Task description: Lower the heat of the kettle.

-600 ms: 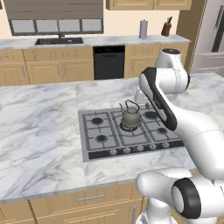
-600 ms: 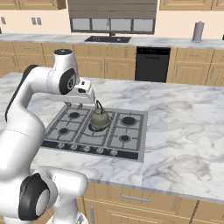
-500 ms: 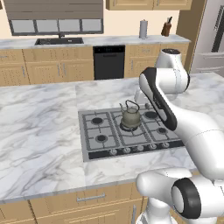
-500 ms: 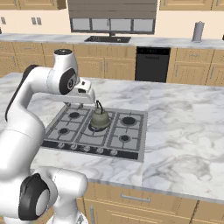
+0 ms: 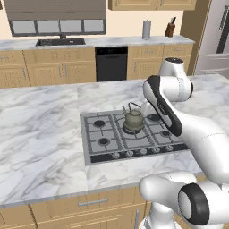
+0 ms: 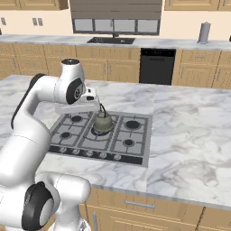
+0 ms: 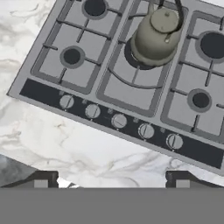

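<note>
The small grey-olive kettle (image 5: pixel 133 120) (image 6: pixel 103 122) stands on the middle burner of the grey cooktop (image 5: pixel 105 129) (image 6: pixel 135 142), its thin dark handle arched upward. In the hand view the kettle (image 7: pixel 155 37) sits near the top. Below it, a row of several round knobs (image 7: pixel 119 121) runs along the dark front strip of the cooktop (image 7: pixel 109 89). My gripper (image 7: pixel 111 180) hangs above the cooktop, open, with its fingertips (image 7: pixel 41 179) wide apart and nothing between them. In the right base view my hand (image 6: pixel 85 101) hovers just left of the kettle.
The cooktop is set into a marble island (image 5: pixel 40 134). Along the back wall run wooden cabinets, a sink (image 5: pixel 60 42), a black dishwasher (image 5: pixel 111 62), a steel canister (image 5: pixel 146 29) and a knife block (image 5: pixel 170 29). A steel fridge (image 5: pixel 219 36) stands at far right.
</note>
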